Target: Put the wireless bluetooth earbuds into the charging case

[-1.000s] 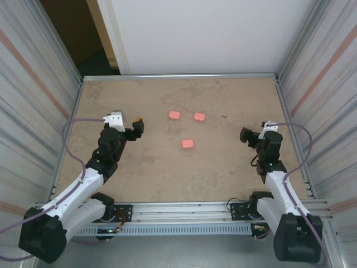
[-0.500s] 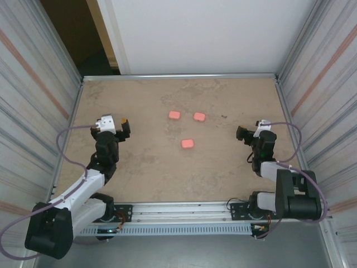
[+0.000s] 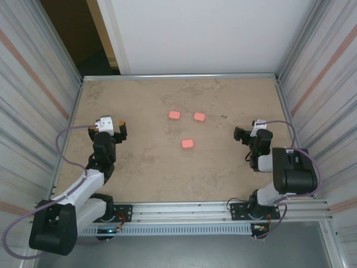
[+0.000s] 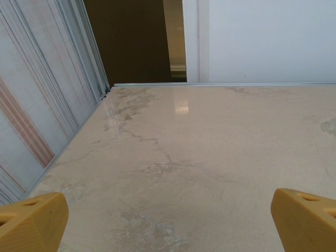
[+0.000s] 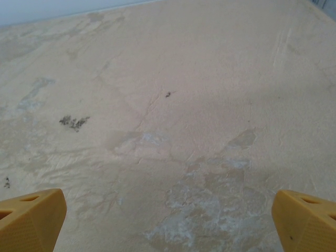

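Three salmon-pink rounded plastic cases (image 3: 187, 143) near table (image 3: 139, 178) centre; earbuds too tiny to discern. At 9 o'clock left gripper (image 3: 121, 130), at 3 o'clock right gripper (image 3: 239, 134), both spread wide, empty. Risk: case grabbed, mistaken for earbud.

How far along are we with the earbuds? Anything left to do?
Done, apparently: the far left case, far right case and near case lie on the table looking closed, though loose earbuds would be too small to tell from above. In hand: nothing; the left gripper and right gripper are open, empty, apart from the cases. Left: likely nothing, but what the cases hold is hidden.
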You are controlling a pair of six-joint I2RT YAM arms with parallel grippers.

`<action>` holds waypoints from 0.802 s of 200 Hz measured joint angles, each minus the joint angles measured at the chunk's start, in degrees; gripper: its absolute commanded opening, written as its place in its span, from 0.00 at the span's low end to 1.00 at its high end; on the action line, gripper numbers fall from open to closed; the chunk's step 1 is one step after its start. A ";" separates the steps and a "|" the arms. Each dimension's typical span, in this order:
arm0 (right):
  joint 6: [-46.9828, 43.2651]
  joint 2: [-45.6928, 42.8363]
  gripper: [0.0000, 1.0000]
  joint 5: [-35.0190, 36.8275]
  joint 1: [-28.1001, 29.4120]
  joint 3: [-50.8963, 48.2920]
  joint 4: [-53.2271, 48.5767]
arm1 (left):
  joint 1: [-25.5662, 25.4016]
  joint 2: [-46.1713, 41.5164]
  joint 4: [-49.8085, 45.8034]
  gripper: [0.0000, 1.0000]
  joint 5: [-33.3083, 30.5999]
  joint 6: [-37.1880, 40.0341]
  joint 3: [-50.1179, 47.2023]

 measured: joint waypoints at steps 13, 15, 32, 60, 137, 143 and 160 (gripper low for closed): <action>-0.15 0.33 0.99 -0.46 0.00 1.77 -1.60 | 0.04 1.16 0.24 0.99 0.22 0.52 0.00; -0.15 0.44 0.99 -0.48 0.00 2.19 -2.05 | 0.04 1.44 0.33 0.99 0.28 0.61 0.00; -0.17 0.70 0.99 -0.85 0.00 5.01 -3.78 | 0.04 3.54 1.14 0.99 0.66 1.36 0.00; -0.17 0.70 0.99 -0.87 0.00 5.92 -4.61 | 0.33 7.67 2.95 0.99 1.22 2.10 0.00; -0.17 0.70 0.99 -0.87 0.00 5.92 -5.88 | 0.72 17.11 10.91 0.99 3.89 4.13 0.00; -0.17 0.70 0.99 -0.87 0.00 5.92 -5.88 | 0.81 17.57 12.11 0.99 4.57 4.31 -0.09; -0.17 0.70 0.99 -0.87 0.00 5.92 -5.88 | 1.09 18.93 15.98 0.99 6.38 4.66 -1.09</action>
